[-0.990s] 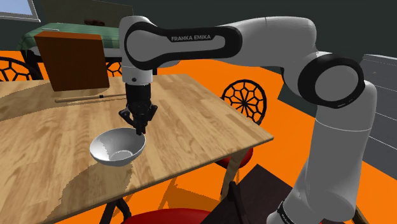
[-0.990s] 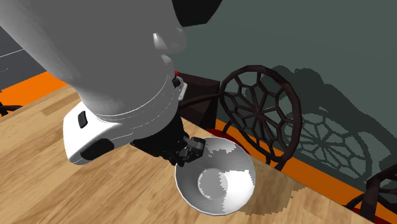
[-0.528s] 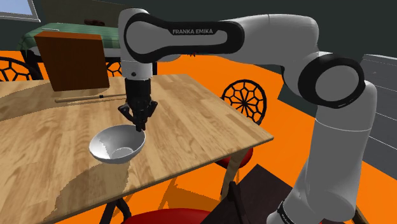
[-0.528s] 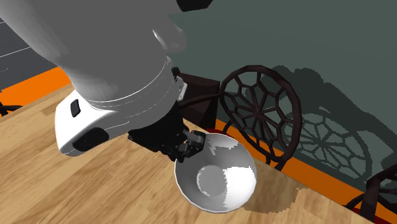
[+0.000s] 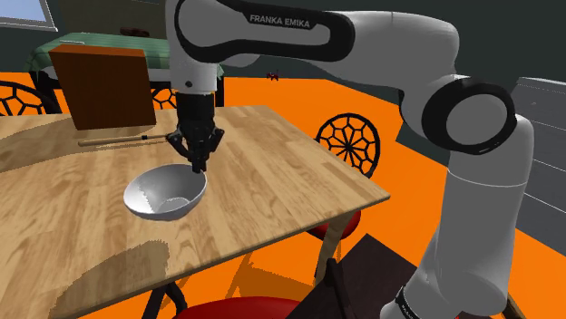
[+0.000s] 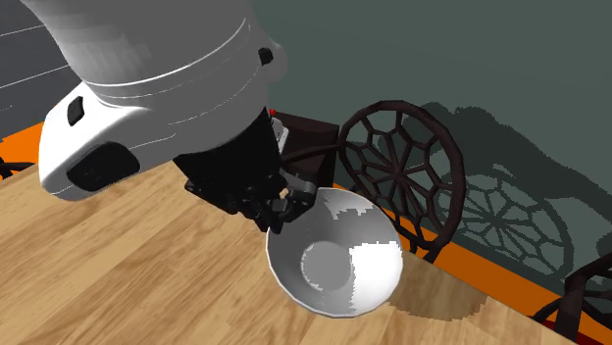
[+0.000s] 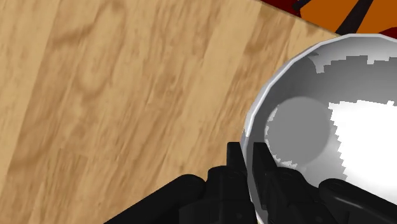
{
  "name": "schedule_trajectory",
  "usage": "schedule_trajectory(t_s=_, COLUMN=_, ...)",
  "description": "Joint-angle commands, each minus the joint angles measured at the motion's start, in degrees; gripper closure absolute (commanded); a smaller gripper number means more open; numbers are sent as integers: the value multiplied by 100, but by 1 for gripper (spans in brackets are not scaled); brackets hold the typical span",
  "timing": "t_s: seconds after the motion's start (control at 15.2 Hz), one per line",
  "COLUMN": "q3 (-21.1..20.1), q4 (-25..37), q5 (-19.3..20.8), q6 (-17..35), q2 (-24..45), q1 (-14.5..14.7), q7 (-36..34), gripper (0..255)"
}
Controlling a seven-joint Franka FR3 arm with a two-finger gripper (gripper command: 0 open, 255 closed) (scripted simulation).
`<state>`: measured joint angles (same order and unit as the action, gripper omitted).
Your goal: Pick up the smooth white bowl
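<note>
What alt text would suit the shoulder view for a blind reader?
The black gripper of a white robot arm clasps the rim of a white bowl over a wooden table. A brown board stands at its far side; the floor is orange.

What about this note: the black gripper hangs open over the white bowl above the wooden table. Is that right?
No. The gripper is not open: its fingers are shut on the rim of the white bowl, one inside and one outside, as the wrist view shows. The wooden table is right.

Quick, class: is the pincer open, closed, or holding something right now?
Pincer: closed, clasping the white bowl by its rim.
</note>
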<state>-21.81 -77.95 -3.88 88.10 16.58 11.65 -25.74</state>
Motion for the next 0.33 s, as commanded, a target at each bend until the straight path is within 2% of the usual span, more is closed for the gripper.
schedule_trajectory(t_s=0.0, q3=-4, q4=241, q5=18, q6=-190, q2=53, q1=20, q7=-34, gripper=255)
schedule_trajectory(t_s=0.26, q3=-9, q4=485, q5=36, q6=-379, q2=107, q1=43, q7=-68, gripper=255)
